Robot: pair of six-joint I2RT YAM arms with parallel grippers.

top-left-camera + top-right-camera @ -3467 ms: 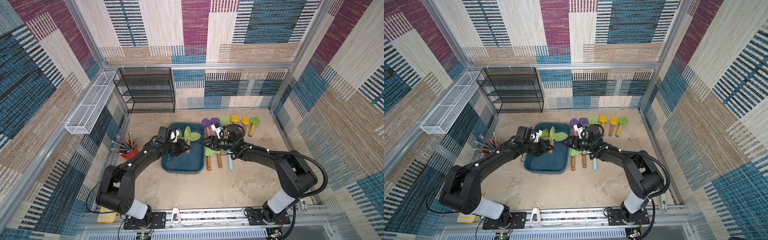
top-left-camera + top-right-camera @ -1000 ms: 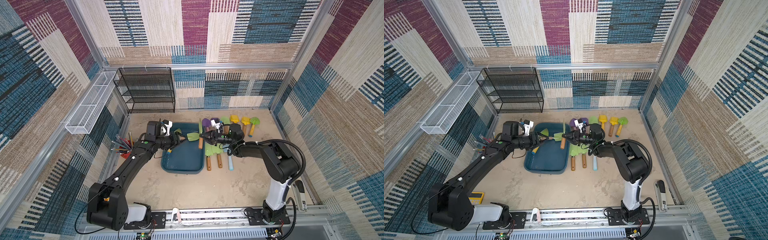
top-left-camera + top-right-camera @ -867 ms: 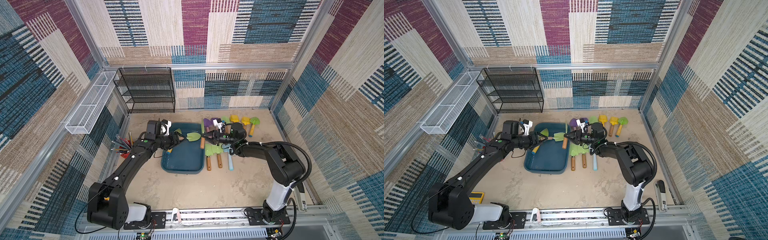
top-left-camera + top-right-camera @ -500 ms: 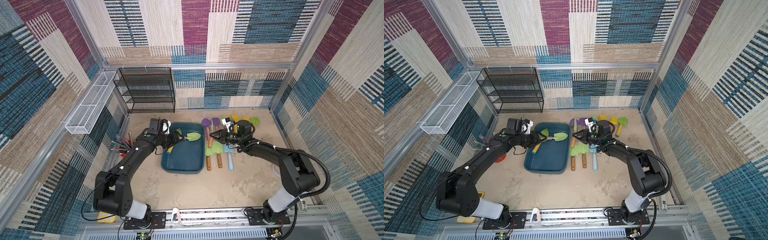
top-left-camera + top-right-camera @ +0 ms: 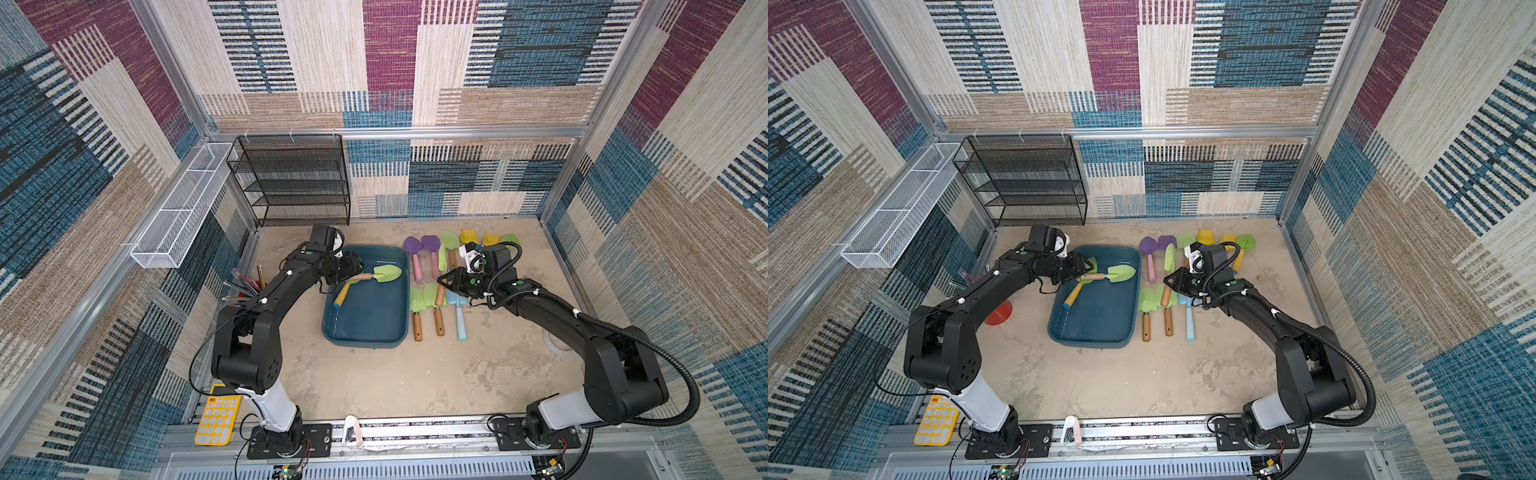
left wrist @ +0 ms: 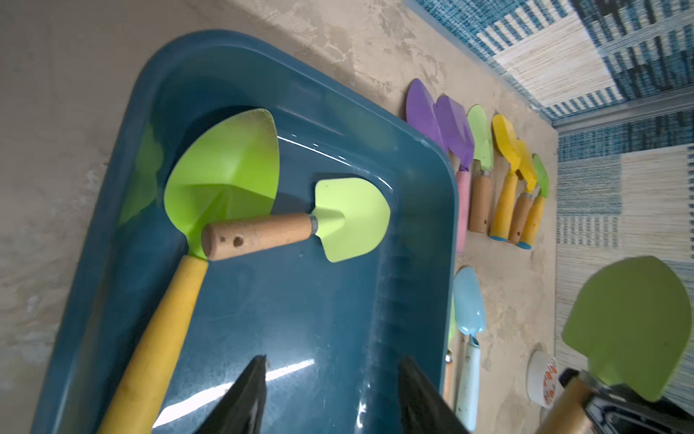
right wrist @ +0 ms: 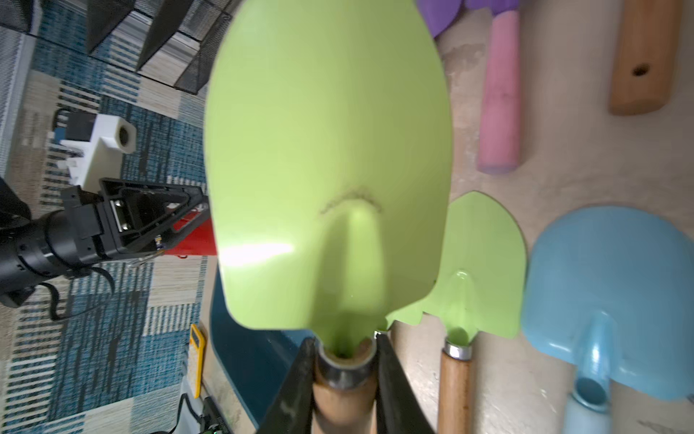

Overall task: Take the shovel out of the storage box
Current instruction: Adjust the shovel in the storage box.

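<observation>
The storage box (image 5: 365, 322) (image 5: 1092, 322) (image 6: 285, 319) is a dark teal tub in mid-floor. Two green-bladed shovels lie in it: a wooden-handled one (image 5: 386, 274) (image 6: 349, 220) across a yellow-handled one (image 5: 343, 294) (image 6: 221, 173). My left gripper (image 5: 354, 270) (image 6: 332, 379) hovers open over the box's far left corner, nothing between its fingers. My right gripper (image 5: 444, 282) (image 7: 345, 360) is shut on the neck of a third green shovel (image 5: 1169, 257) (image 7: 330, 169). That shovel is outside the box, just right of its rim, above the shovels lying there.
Two rows of shovels lie right of the box: purple, green and yellow ones (image 5: 430, 243) at the back, green and blue ones (image 5: 456, 301) nearer. A black wire rack (image 5: 291, 178), a white wire basket (image 5: 178, 212), a red pencil cup (image 5: 998, 311) and a yellow calculator (image 5: 216, 415) stand at the left.
My right gripper has carried the green shovel rightward from over the box to above the shovel rows. The left gripper has opened and is now near the box's far left corner.
</observation>
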